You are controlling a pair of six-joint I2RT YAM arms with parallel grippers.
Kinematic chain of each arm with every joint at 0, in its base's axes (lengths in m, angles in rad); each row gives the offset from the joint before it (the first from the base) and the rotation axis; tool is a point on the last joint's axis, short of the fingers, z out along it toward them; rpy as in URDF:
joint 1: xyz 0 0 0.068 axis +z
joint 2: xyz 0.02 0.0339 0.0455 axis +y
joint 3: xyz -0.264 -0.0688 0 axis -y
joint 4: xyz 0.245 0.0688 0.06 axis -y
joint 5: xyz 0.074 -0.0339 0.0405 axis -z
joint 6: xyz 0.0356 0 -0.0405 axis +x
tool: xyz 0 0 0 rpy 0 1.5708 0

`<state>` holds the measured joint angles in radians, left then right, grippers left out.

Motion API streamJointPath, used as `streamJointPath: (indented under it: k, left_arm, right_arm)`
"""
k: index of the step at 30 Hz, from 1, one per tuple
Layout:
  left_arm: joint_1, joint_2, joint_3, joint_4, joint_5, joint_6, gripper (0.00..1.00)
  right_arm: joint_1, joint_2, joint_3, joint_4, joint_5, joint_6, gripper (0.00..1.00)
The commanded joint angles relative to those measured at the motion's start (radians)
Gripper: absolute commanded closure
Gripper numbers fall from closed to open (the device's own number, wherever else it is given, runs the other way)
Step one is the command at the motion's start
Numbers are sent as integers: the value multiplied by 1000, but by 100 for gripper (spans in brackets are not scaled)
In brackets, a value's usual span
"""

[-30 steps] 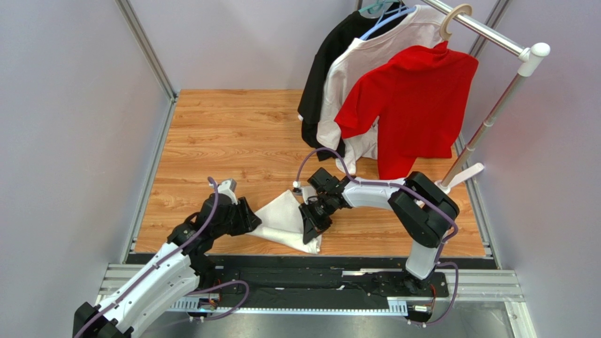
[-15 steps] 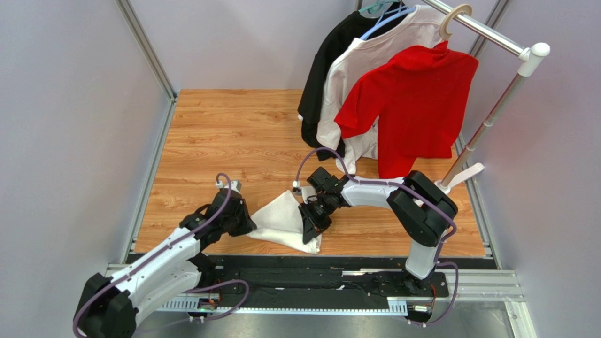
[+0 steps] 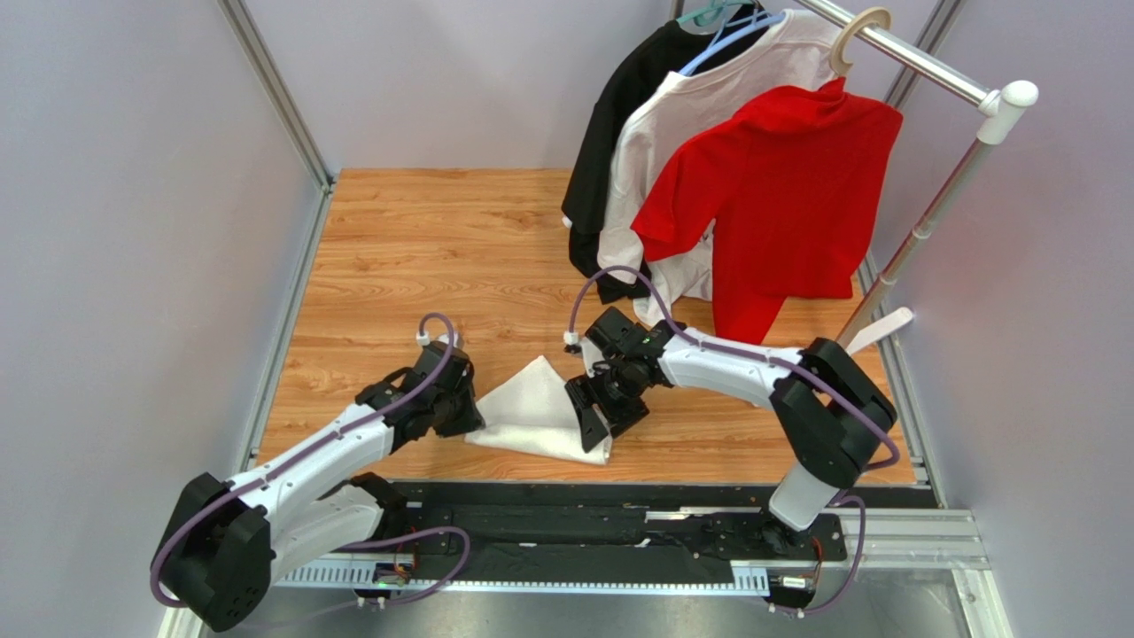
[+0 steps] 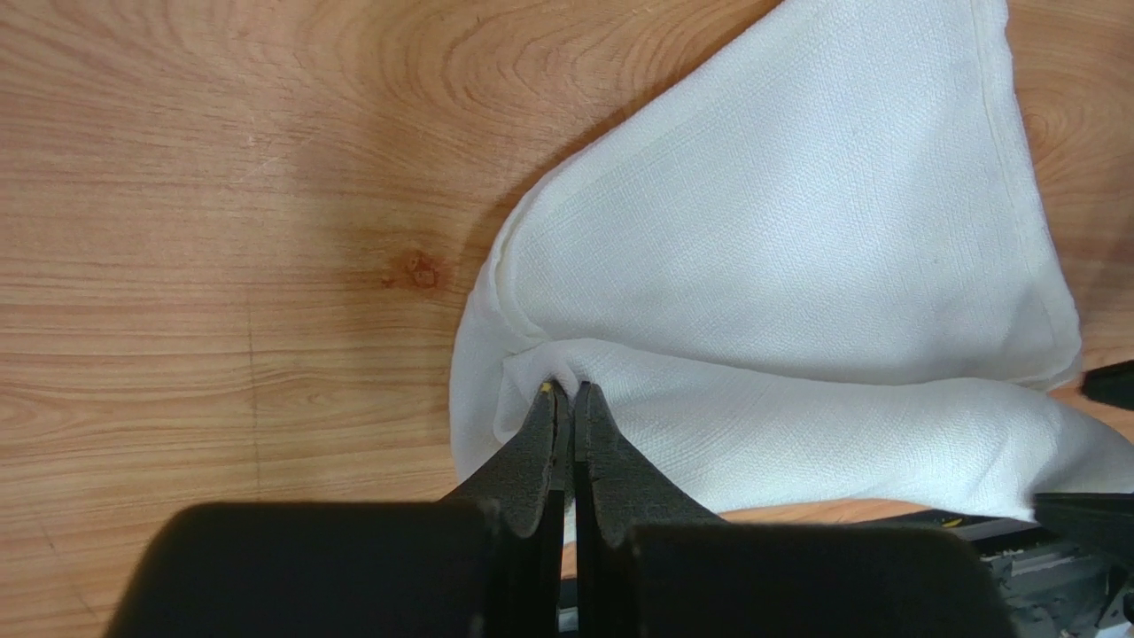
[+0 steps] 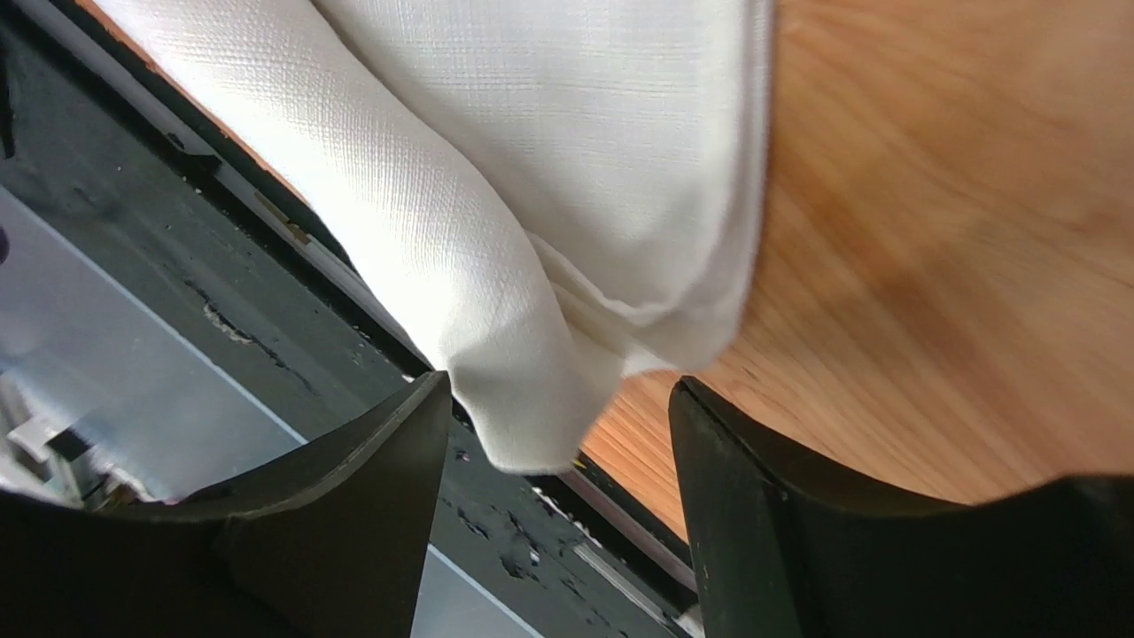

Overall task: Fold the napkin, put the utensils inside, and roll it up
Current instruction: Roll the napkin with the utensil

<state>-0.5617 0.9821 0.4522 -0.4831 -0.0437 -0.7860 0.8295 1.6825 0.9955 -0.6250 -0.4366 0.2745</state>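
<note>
The white napkin (image 3: pixel 539 403) lies folded into a rough triangle on the wooden table (image 3: pixel 399 253), close to the front edge. My left gripper (image 3: pixel 470 418) is at its left corner. In the left wrist view the gripper (image 4: pixel 571 391) is shut, pinching a small bunch of the napkin (image 4: pixel 799 253). My right gripper (image 3: pixel 606 423) is at the cloth's right end. In the right wrist view its jaws (image 5: pixel 559 388) stand open with the napkin's corner (image 5: pixel 533 200) drooping loose between them, past the table's edge. The utensils are out of view.
A clothes rack (image 3: pixel 932 200) at the back right holds a black shirt (image 3: pixel 612 133), a white shirt (image 3: pixel 679 160) and a red shirt (image 3: pixel 785 200). A black and metal rail (image 3: pixel 599 532) runs along the front edge. Grey walls close in both sides.
My left gripper has moved onto the napkin's left corner and shut on it. My right gripper has opened, letting go of the right corner, and its arm has shifted slightly.
</note>
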Motion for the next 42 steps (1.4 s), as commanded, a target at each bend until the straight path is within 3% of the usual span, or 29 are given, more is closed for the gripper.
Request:
streamJointPath:
  k: [1, 4, 9, 14, 20, 31, 42]
  left_arm:
    - [3, 29, 14, -51, -53, 54, 100]
    - [3, 46, 26, -40, -41, 65, 100]
    - [3, 78, 43, -40, -36, 77, 100]
    - [3, 87, 46, -37, -28, 82, 100]
    - [3, 101, 54, -35, -22, 85, 100]
    - [3, 128, 69, -29, -12, 94, 100]
    - [3, 148, 82, -26, -7, 111, 100]
  right_arm:
    - [-6, -153, 87, -108, 238, -31, 34]
    - [39, -263, 65, -26, 347, -67, 34]
    - [270, -333, -29, 238, 516, -199, 34]
    - [433, -294, -118, 518, 637, -348, 35]
    - [517, -161, -124, 616, 685, -435, 37]
    - [536, -4, -123, 686, 693, -475, 39]
    - [513, 37, -158, 752, 745, -491, 39]
